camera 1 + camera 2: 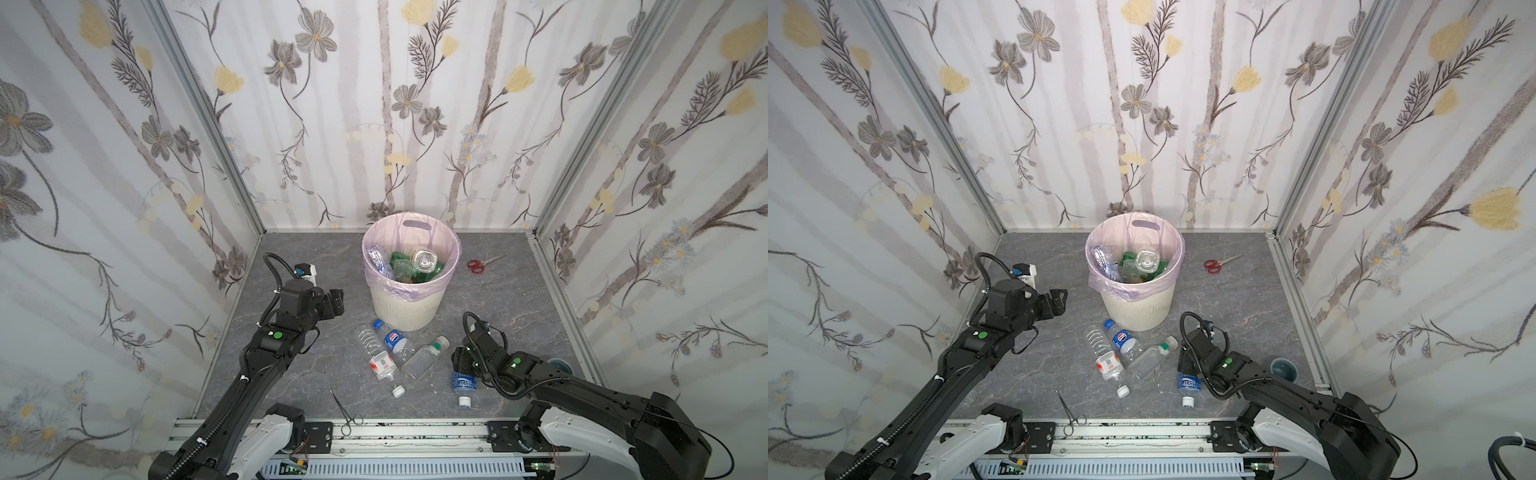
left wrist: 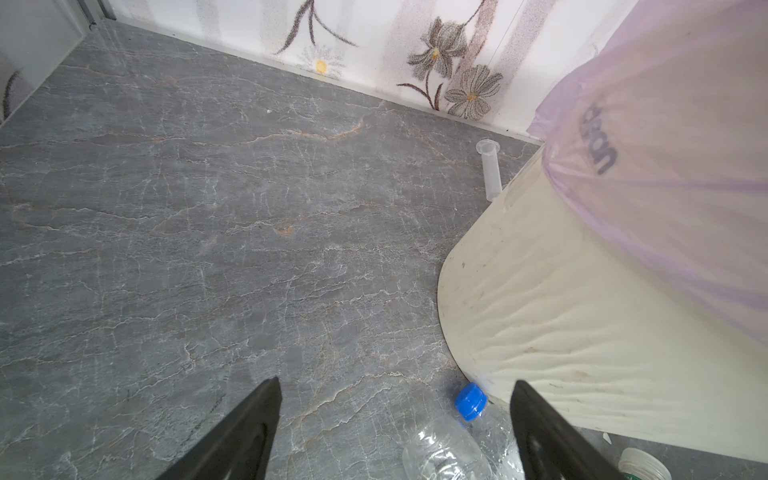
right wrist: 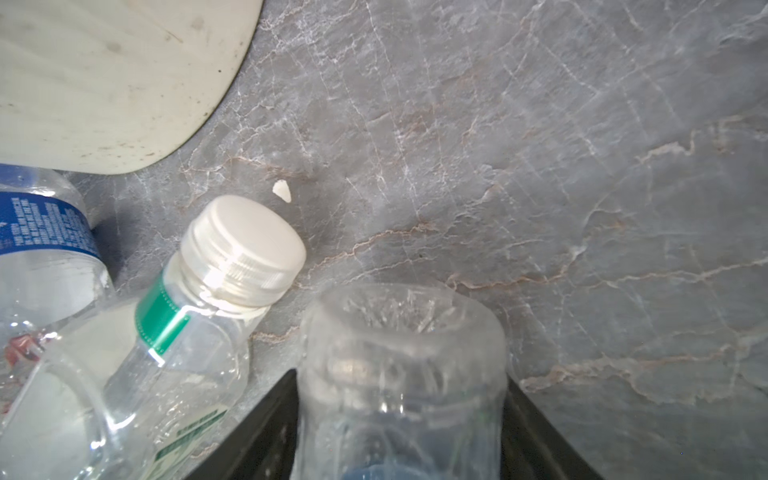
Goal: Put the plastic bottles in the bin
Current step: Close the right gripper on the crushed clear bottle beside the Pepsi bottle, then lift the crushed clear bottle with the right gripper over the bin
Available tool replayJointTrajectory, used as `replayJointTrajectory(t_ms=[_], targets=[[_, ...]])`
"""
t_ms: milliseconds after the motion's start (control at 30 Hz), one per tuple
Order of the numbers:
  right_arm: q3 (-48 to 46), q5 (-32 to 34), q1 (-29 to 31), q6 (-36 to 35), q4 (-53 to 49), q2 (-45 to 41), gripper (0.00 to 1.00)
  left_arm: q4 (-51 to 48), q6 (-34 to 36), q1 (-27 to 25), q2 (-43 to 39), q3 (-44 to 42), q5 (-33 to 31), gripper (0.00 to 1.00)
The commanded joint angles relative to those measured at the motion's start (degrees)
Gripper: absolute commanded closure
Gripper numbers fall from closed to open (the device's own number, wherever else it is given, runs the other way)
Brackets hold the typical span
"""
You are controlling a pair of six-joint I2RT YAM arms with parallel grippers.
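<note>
The right gripper (image 3: 401,386) seems to be squeezing a clear bottle (image 3: 403,332) between its fingers. The left gripper (image 2: 395,382) is hanging open, empty.

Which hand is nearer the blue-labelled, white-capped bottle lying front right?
Right. The right hand grips the base of the clear blue-labelled white-capped plastic bottle; the left hand is far off, open, left of the cream ribbed plastic bin.

3 floral walls (image 1: 353,145) — around a grey marbled floor (image 1: 519,299).
</note>
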Motion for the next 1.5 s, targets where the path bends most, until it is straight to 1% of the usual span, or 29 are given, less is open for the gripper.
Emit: replayJointTrajectory(t_ms=[0, 167, 267, 333, 467, 700, 933, 1167, 1300, 1467], targets=[[-0.4, 1.3, -0.4, -1.8, 1.2, 0.4, 0.34, 0.6, -0.2, 0.0, -0.4, -0.4, 0.3, 0.12], [-0.2, 1.4, -0.7, -3.2, 1.5, 1.0, 0.37, 0.7, -0.4, 0.0, -0.4, -0.6, 0.6, 0.12], [0.7, 1.5, -0.7, -4.5, 1.2, 0.0, 0.42, 0.5, -0.4, 0.0, -0.5, -0.6, 0.7, 0.12], [2.0, 2.5, -0.7, -5.6, -0.1, -1.4, 0.44, 0.6, -0.5, 0.1, -0.7, -0.8, 0.8, 0.12], [5.2, 5.6, -0.9, -8.5, -3.4, -4.8, 0.46, 0.6, -0.7, 0.1, -1.3, -1.3, 1.1, 0.12], [14.5, 9.3, -3.3, -16.2, -8.0, -9.5, 0.47, 0.6, -0.9, 0.1, -1.5, -1.5, 1.3, 0.12], [27.5, 11.2, -6.0, -23.2, -7.9, -8.7, 0.48, 0.6, -0.9, 0.1, -1.8, -1.9, 1.4, 0.12], [40.3, 10.2, -6.3, -29.4, -3.8, -3.7, 0.48, 0.7, -0.9, 0.1, -1.9, -2.0, 1.7, 0.12], [44.7, 6.5, -6.3, -31.5, 0.1, -0.9, 0.48, 0.6, -1.1, 0.1, -2.3, -2.3, 1.9, 0.12], [49.3, 2.0, -6.4, -32.7, 3.8, 3.4, 0.48, 0.6, -1.2, 0.2, -2.1, -2.2, 2.1, 0.12]])
